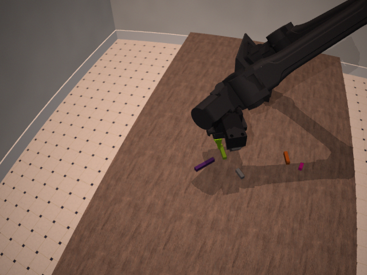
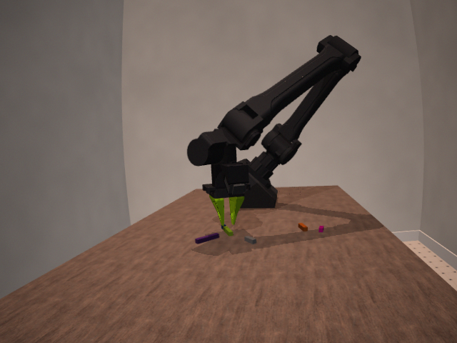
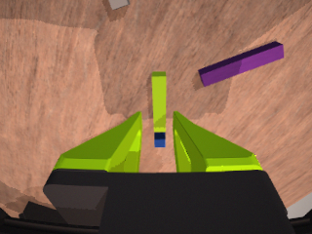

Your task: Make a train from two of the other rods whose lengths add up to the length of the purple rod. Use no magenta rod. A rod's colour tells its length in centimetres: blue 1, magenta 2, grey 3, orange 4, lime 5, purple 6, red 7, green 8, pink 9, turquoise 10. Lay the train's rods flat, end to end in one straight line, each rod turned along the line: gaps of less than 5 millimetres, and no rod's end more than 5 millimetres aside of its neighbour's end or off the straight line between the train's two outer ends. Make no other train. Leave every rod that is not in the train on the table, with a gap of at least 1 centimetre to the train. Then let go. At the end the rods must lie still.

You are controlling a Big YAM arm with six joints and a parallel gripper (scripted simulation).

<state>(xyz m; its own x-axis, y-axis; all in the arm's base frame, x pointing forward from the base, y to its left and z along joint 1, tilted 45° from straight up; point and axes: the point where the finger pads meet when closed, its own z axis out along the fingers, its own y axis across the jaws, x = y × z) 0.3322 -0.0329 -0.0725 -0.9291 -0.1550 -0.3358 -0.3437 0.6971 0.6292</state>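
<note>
The blue rod point(image 2: 223, 226) point(image 3: 160, 141) lies on the table under the gripper point(image 1: 219, 147) point(image 2: 228, 224) point(image 3: 157, 118), in the middle of its finger gap as the wrist camera sees it. The lime rod point(image 1: 223, 152) point(image 2: 228, 231) point(image 3: 159, 99) runs on from it, its long axis pointing straight out ahead of the tool and square to the line on which the fingers close. The two look end to end and in line; whether they touch, I cannot tell. The fingers stand part-way apart, with nothing clamped, their tips seemingly just above the rods.

Farther ahead, in the wrist view, the purple rod point(image 1: 204, 164) point(image 2: 207, 238) point(image 3: 242, 64) slants off to the right of the lime rod, apart from it; the grey rod point(image 1: 239, 173) point(image 2: 250, 239) point(image 3: 118, 4) is ahead to the left. The orange rod point(image 1: 286, 157) point(image 2: 302, 226) and magenta rod point(image 1: 300, 166) point(image 2: 320, 229) lie well apart from the tool.

Blue and lime make the right sum, so the train looks laid. If so, a straight lift suits; sideways drift could knock the joint.
</note>
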